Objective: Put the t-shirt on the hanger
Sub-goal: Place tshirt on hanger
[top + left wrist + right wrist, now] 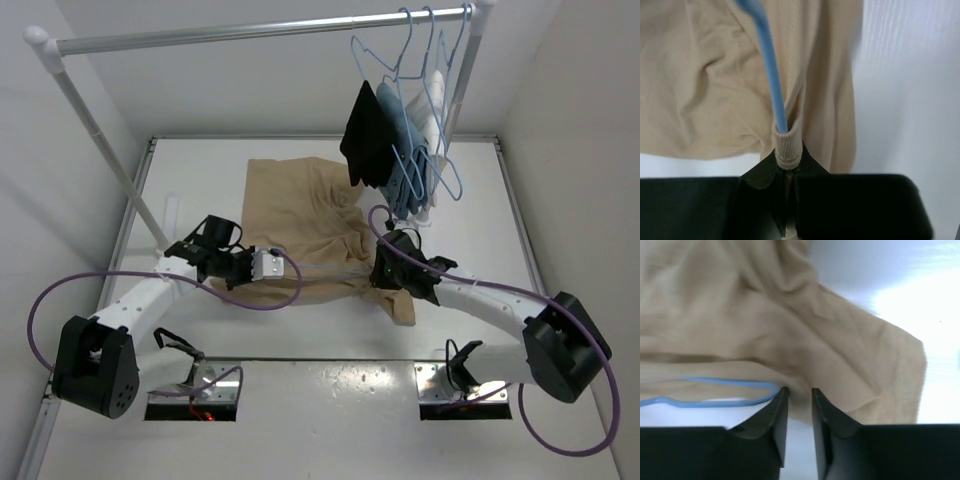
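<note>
The tan t-shirt (300, 210) lies crumpled in the middle of the white table. My left gripper (262, 266) is at its near left edge. In the left wrist view this gripper (788, 161) is shut on the ribbed collar (788, 145), and the pale-blue hanger (771, 75) wire runs out of that collar. The wire of the hanger (325, 268) stretches towards my right gripper (385, 272). In the right wrist view the right gripper (799, 392) stands slightly open at a fold of the t-shirt (765, 315), with the hanger's rounded end (715, 392) just left of its fingertips.
A clothes rail (260, 30) spans the back, its slanted pole (110, 150) on the left. At its right end hang hangers with a black garment (365, 135), a blue one (400, 150) and a white one (428, 125), close above the right gripper.
</note>
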